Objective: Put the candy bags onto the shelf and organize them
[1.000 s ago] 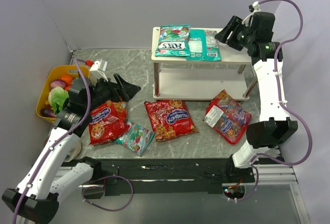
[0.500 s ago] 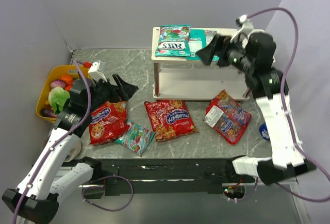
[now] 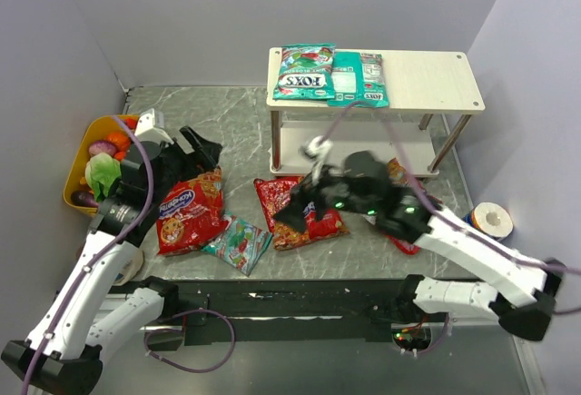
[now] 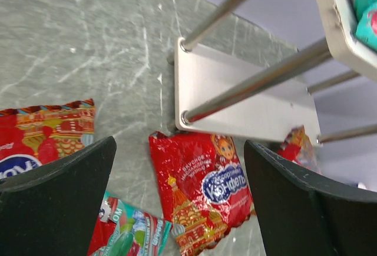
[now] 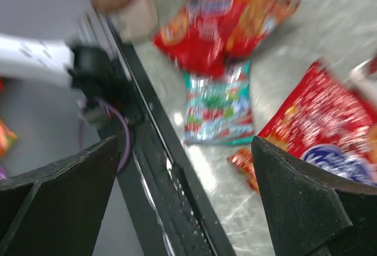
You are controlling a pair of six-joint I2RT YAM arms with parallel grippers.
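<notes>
The shelf [image 3: 427,79] stands at the back with two teal candy bags [image 3: 304,73] [image 3: 357,79] on the left of its top board. On the table lie a red bag [image 3: 188,213], a teal bag [image 3: 238,242] and a middle red bag [image 3: 318,222]. A third red bag [image 3: 397,170] is mostly hidden under my right arm. My right gripper [image 3: 290,215] is open and empty, high over the middle red bag's left edge [image 5: 330,132], with the teal bag [image 5: 219,104] ahead. My left gripper [image 3: 201,152] is open and empty above the left red bag; its view shows the middle red bag [image 4: 206,191].
A yellow tub [image 3: 73,186] of toy vegetables stands at the far left. A blue-wrapped roll [image 3: 495,220] lies at the right, a tape roll under my left arm. The black front rail [image 3: 300,300] runs along the near edge. The shelf's lower board [image 4: 247,100] and legs are close.
My right arm has swung from the shelf's top right to high over the middle red bag. My left gripper has shifted slightly left.
</notes>
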